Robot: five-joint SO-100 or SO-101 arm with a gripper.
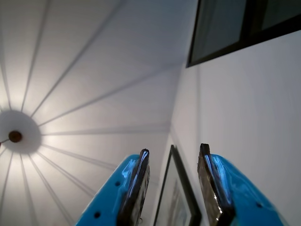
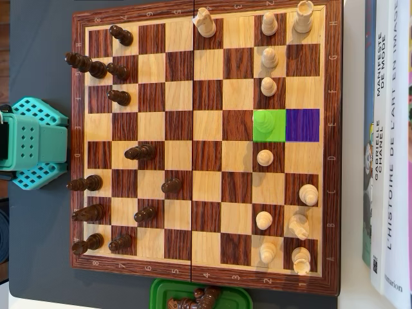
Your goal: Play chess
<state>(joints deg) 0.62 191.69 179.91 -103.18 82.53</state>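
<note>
Wrist view: the gripper (image 1: 171, 155) points up at the ceiling (image 1: 103, 70); its 2 blue fingers (image 1: 127, 188) stand apart at lower centre, holding nothing. A lamp mount (image 1: 15, 136) sits at the left edge, a dark window (image 1: 235, 23) at upper right.

Overhead view: the chessboard (image 2: 206, 147) fills the frame. Dark pieces (image 2: 138, 152) occupy the left half, light pieces (image 2: 268, 86) the right. A green square (image 2: 269, 125) holds 1 pawn; a purple square (image 2: 302, 125) adjoins it on the right. The teal arm base (image 2: 35, 143) sits at the left edge, a green tray (image 2: 199, 296) at the bottom, books (image 2: 386, 148) at the right.
</note>
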